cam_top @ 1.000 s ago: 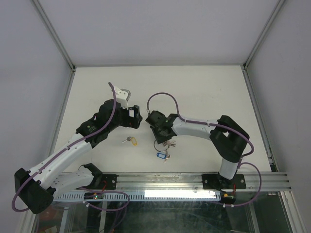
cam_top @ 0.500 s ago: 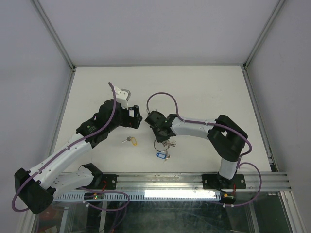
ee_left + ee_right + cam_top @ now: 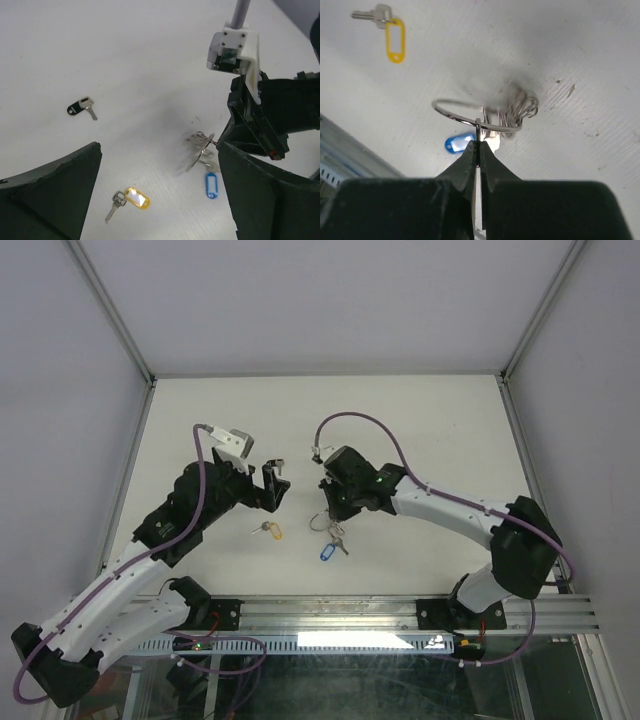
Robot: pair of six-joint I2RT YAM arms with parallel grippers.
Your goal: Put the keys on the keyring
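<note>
My right gripper is shut on the thin wire of the keyring and holds it tilted, its held side off the table. The plain silver keys hang bunched on its far side. The blue-headed key lies on the table just under the ring. The yellow-tagged key lies apart to the left. In the top view the right gripper is over the keyring, with the blue key and yellow key nearby. My left gripper is open and empty above the yellow key.
A small black-headed key lies alone on the white table, farther back on the left. Grey walls enclose the table on three sides. A metal rail runs along the near edge.
My right arm has swung its elbow out to the right and tipped the keyring up off the table. My left arm has risen a little with its fingers apart.
</note>
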